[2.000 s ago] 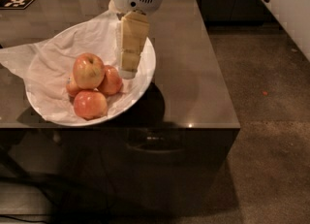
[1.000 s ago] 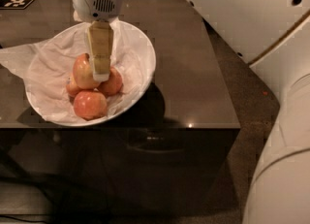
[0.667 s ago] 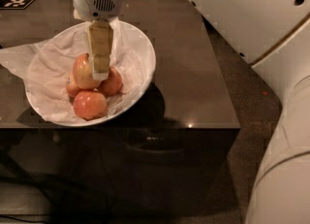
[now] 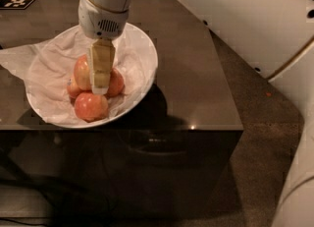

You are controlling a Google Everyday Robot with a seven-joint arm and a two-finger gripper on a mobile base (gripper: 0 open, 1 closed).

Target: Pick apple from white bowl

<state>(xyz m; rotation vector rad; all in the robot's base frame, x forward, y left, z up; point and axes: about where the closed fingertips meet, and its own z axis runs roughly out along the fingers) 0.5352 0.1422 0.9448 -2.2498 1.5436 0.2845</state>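
Now the apple [image 4: 82,72] is found lying in the white bowl [image 4: 147,49], on top of the other apples. Around it are three smaller, redder apples: one in front [image 4: 91,106], one on the right in the view [image 4: 117,82], one half hidden at the left [image 4: 72,89]. No shift of the apple is noted against a second ago.

The gripper [image 4: 100,89] has been lowered since then. Its tip, formerly near the apple's top, is now set against the apple's right flank, beside the right-hand red apple. The jaws are seen edge-on; clenched or released cannot be told.

Descent is judged nearly done, with closing and lifting still owed. Risk noted: the right-hand neighbour could be nudged or pinched along.

The bowl is set near the tabletop's [image 4: 196,73] front edge. The arm [image 4: 245,19] is carried in from the upper right.
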